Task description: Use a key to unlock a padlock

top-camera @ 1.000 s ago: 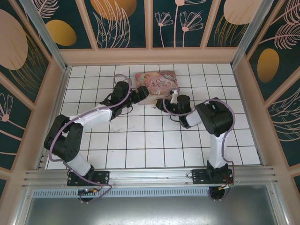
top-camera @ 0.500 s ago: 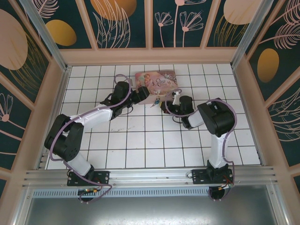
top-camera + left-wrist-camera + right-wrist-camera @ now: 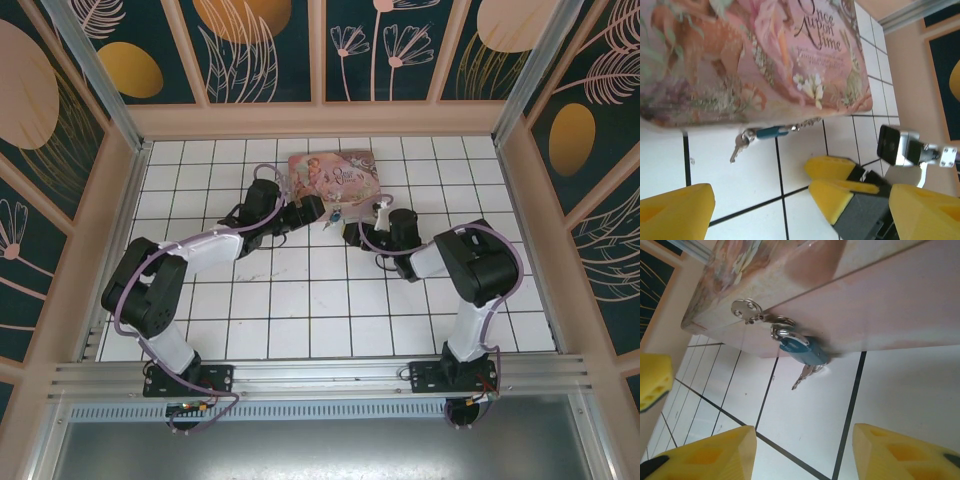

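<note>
Seen from above, the left gripper (image 3: 305,210) and right gripper (image 3: 355,230) flank the padlock (image 3: 335,213), which hangs at the near edge of a pink box (image 3: 330,172). In the left wrist view, the left claw is wide and empty, and the key (image 3: 739,146) dangles from the padlock. In the right wrist view, the right claw is released and empty just near of the padlock; the step looks like the approach, and next it must pinch the key while the padlock is steadied.

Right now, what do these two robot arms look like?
Both are built from black joints and white links: left arm, right arm. A thin purple cable loops along each. Their jaws end in bright yellow wedge-shaped pads.
</note>
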`<control>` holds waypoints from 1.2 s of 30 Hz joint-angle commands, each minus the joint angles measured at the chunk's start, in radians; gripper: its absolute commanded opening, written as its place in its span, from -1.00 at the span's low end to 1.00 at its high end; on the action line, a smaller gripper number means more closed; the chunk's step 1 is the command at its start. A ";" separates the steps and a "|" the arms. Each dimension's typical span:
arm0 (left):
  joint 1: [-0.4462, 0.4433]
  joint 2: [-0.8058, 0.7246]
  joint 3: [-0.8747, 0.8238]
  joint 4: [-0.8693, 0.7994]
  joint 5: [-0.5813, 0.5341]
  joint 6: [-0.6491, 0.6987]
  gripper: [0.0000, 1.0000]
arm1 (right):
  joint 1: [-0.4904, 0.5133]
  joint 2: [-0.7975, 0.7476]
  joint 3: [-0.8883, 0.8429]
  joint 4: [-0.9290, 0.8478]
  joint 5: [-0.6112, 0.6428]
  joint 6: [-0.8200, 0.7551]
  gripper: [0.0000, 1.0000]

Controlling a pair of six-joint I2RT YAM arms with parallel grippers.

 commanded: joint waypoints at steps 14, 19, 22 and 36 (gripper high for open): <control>0.003 0.050 -0.016 0.090 0.025 0.006 0.80 | 0.013 0.183 0.217 -0.011 0.013 -0.090 0.26; 0.003 0.053 -0.013 0.097 0.027 -0.004 0.80 | 0.024 0.222 0.248 0.035 -0.018 -0.071 0.25; 0.004 0.050 -0.016 0.098 0.027 -0.004 0.80 | 0.025 0.236 0.250 0.068 -0.041 -0.052 0.22; 0.003 0.055 -0.026 0.123 0.031 -0.016 0.80 | 0.048 0.299 0.329 0.057 -0.099 -0.036 0.09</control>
